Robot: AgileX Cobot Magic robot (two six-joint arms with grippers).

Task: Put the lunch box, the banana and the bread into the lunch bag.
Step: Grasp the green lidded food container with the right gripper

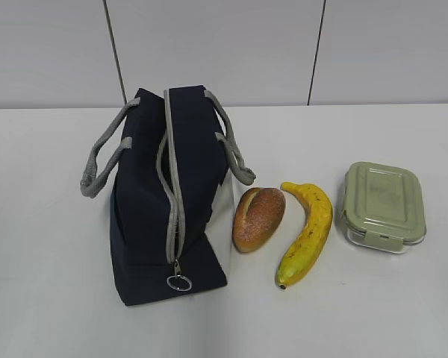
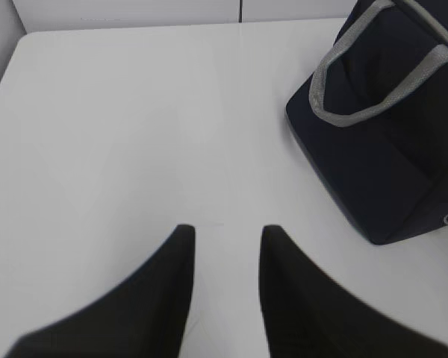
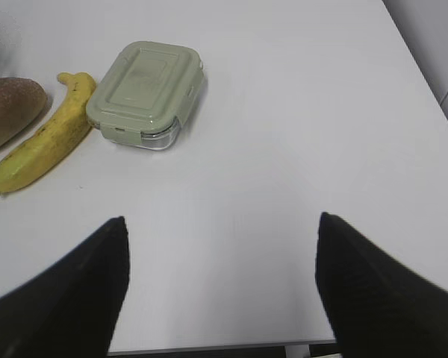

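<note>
No legible text, label, brand, number or sign in any view. Checked surfaces:

- lunch bag (image 1: 194,186): navy fabric, grey zipper tape and white side panel, all plain, no print or tag that can be read.
- lunch box (image 1: 383,203), right of the bag: the sage-green lid shows faint raised relief at its centre; too small and blurred to tell whether it is lettering.
- banana (image 1: 308,231) and bread (image 1: 258,218), between the bag and the box: no sticker.
- table (image 1: 45,298): plain white, unmarked.
</note>
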